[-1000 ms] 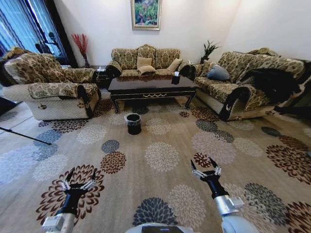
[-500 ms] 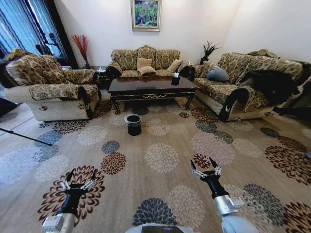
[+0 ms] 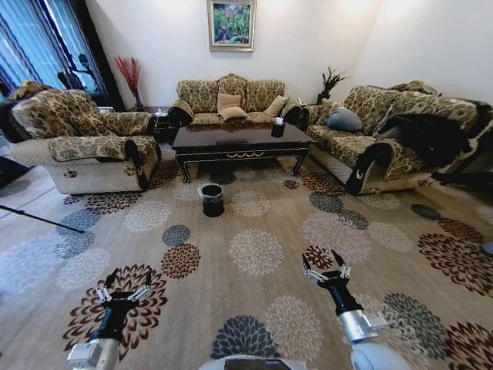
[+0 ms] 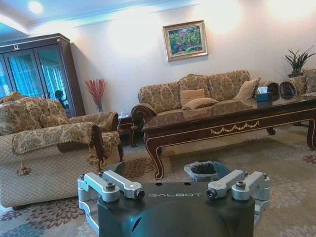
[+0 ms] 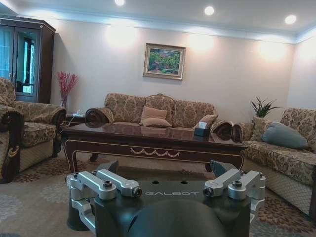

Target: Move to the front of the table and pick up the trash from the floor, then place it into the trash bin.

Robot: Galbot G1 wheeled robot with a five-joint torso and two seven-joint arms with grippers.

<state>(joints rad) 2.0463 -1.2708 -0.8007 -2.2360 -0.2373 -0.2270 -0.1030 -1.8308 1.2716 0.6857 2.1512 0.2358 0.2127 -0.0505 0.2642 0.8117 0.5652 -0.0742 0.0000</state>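
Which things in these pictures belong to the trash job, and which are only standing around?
Job things: table, trash bin, floor, left gripper and right gripper, both open.

Only around: sofas, tissue box, painting.

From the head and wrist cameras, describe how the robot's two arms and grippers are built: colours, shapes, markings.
Both arms match: a silver-grey forearm narrows to a black wrist. The left gripper and right gripper each have two black pointed fingers on silver-grey metal linkages with bolts. In the wrist views, the glossy black housing carries pale GALBOT lettering.
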